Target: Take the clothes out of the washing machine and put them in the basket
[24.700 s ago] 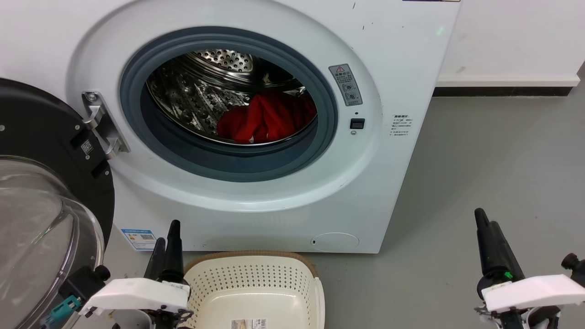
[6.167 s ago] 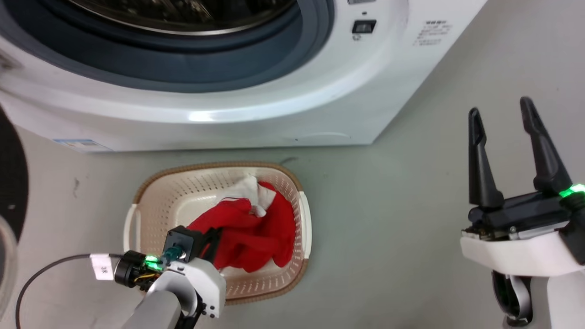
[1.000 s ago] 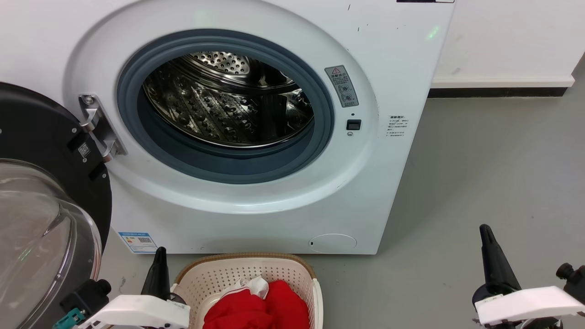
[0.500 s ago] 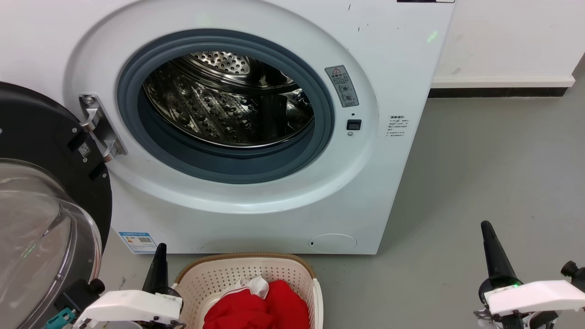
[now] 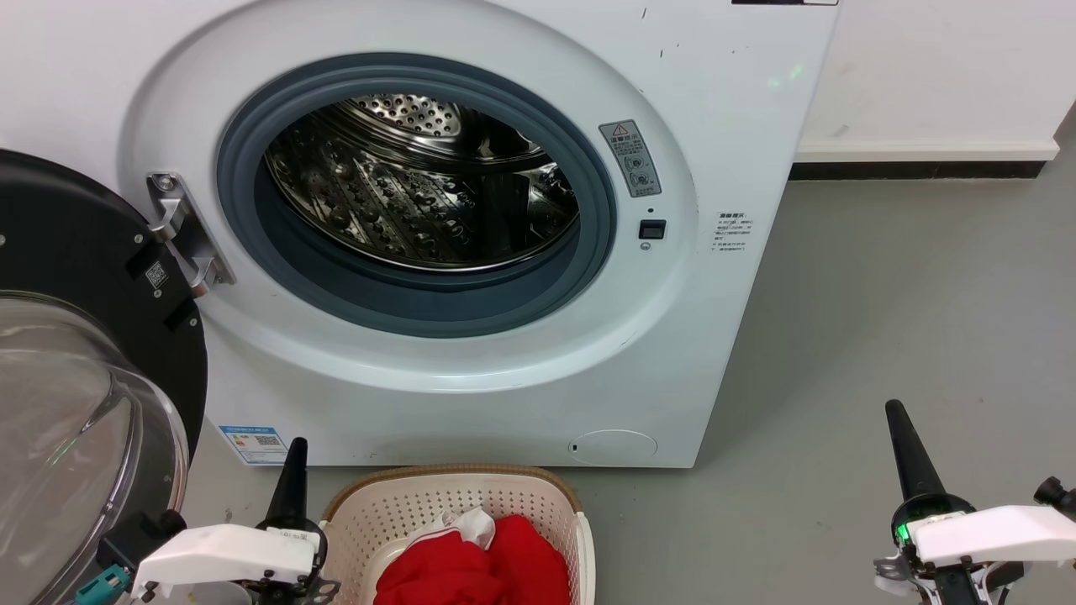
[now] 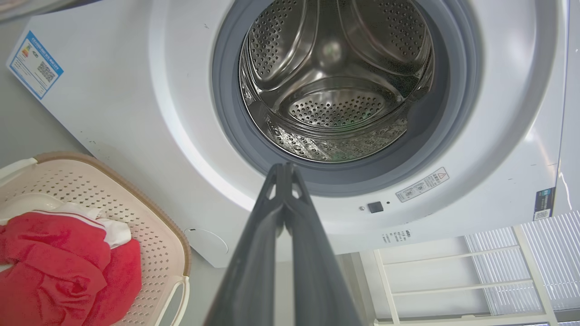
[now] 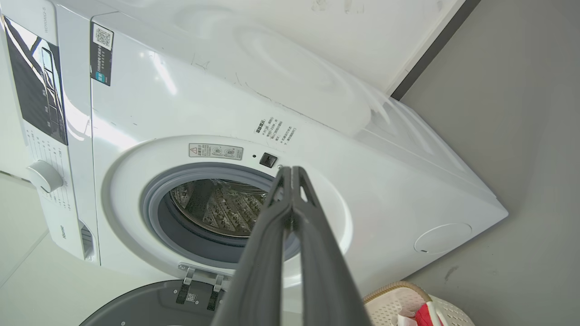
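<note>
The clothes (image 5: 471,571) lie in the basket (image 5: 454,472) before the washer (image 5: 714,126) — door (image 5: 50,277) open. Jaws pressed together on left gripper (image 5: 295,454) and right gripper (image 5: 896,416).

- Washing machine (image 5: 471,395): on the floor (image 5: 883,319), its back toward the wall (image 5: 933,67).
- Door (image 5: 84,277): hinged on the machine's left side, swung open toward the robot.
- Basket (image 5: 454,472): on the floor, directly before the machine.
- Clothes (image 5: 479,571): heaped in the basket.
- Left gripper (image 5: 296,458): just left of the basket, between it and the door.
- Right gripper (image 5: 898,424): well right of the basket, over the floor.
</note>
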`<state>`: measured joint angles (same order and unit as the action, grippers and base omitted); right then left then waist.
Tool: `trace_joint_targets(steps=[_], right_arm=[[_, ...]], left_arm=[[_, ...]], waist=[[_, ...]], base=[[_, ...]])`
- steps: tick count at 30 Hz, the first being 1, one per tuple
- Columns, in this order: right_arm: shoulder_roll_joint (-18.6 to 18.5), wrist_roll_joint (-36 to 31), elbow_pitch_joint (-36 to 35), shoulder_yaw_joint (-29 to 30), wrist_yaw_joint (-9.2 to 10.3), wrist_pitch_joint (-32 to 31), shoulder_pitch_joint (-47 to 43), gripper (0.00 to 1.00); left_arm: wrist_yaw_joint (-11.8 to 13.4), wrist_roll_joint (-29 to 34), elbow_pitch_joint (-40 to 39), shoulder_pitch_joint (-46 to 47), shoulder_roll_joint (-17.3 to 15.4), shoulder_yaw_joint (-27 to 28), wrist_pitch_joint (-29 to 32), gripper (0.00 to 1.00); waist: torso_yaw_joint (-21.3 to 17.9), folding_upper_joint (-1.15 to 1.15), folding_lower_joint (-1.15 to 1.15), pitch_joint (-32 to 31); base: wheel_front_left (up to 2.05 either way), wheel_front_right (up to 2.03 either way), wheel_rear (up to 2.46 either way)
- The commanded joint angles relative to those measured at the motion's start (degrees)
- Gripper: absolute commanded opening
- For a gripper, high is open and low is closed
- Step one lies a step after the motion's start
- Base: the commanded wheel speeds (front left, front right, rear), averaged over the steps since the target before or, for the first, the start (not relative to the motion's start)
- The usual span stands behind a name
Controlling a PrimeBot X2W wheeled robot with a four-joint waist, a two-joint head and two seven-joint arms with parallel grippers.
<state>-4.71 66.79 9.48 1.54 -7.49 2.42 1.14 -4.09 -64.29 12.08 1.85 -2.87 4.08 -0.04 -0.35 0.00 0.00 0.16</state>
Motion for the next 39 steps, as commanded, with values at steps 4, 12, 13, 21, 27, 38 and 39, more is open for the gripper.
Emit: trace_joint_targets(steps=[4, 12, 13, 21, 27, 38, 39], right_arm=[[-0.34, 3.64, 0.29, 0.42, -0.01, -0.87, 1.73, 0.0], [-0.29, 8.2, 1.05, 0.79, -0.01, -1.97, 2.37, 0.0], [-0.28, 8.76, 1.14, 0.83, -0.01, -2.14, 2.49, 0.0], [-0.22, 12.42, 1.83, 1.18, -0.01, -3.08, 3.01, 0.0], [-0.14, 15.39, 2.37, 1.47, -0.01, -3.94, 3.48, 0.0], [0.01, 20.45, 3.26, 2.04, 0.0, -5.29, 4.22, 0.0], [0.02, 20.87, 3.32, 2.08, 0.0, -5.43, 4.31, 0.0]], left_arm=[[-0.7, -3.57, -0.07, 1.63, -0.03, 0.49, 0.87, 0.0], [-1.26, -8.23, 0.34, 2.28, -0.02, 0.9, 1.97, 0.0], [-1.34, -8.77, 0.38, 2.37, -0.02, 0.95, 2.09, 0.0], [-1.75, -12.5, 0.71, 2.75, -0.02, 1.25, 2.98, 0.0], [-2.1, -15.57, 0.96, 3.23, -0.02, 1.49, 3.77, 0.0], [-2.69, -20.81, 1.46, 3.77, -0.01, 1.97, 5.0, 0.0], [-2.77, -21.27, 1.49, 3.85, -0.01, 2.01, 5.08, 0.0]], waist=[[0.03, 0.0, 0.0, 0.0], [0.08, 0.0, 0.0, 0.0], [0.09, 0.0, 0.0, 0.01], [0.13, 0.0, 0.0, 0.01], [0.17, 0.0, 0.0, 0.01], [0.24, 0.0, 0.0, 0.01], [0.25, 0.0, 0.0, 0.02]], base=[[0.0, 0.0, 0.0], [0.0, 0.0, 0.0], [0.0, 0.0, 0.0], [0.0, 0.0, 0.0], [0.0, 0.0, 0.0], [0.0, 0.0, 0.0], [0.0, 0.0, 0.0]])
